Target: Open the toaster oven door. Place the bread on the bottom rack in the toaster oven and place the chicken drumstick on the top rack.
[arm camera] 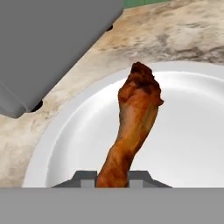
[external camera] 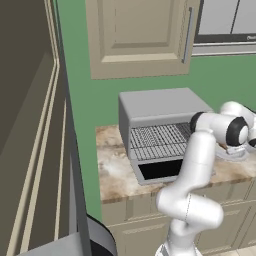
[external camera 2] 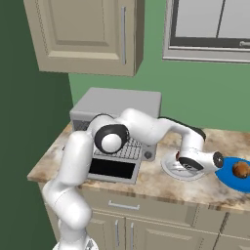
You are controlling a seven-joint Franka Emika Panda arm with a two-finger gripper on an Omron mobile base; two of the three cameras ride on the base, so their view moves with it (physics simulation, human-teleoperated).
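Note:
The toaster oven [external camera: 155, 107] [external camera 2: 117, 105] stands on the counter with its door [external camera: 160, 171] [external camera 2: 113, 170] folded down flat, black glass facing up. Inside I see the top rack [external camera: 160, 134] and below it the bottom rack [external camera: 157, 150], both bare. Just right of the oven, my gripper [arm camera: 112, 179] [external camera 2: 181, 164] is down over a white plate [arm camera: 188, 131] [external camera 2: 171, 171], shut on the thin end of the chicken drumstick [arm camera: 135, 118]. The drumstick's thick end points away from the hand. The bread [external camera 2: 239, 169] lies on a blue plate [external camera 2: 233, 182] further right.
The oven's grey side wall [arm camera: 52, 43] is close beside the white plate. A beige wall cabinet [external camera: 137, 37] hangs above the oven, with a window [external camera 2: 210, 29] to its right. The marble counter [external camera 2: 161, 188] has bare room in front of the plates. A tall dark unit [external camera: 30, 125] fills the left.

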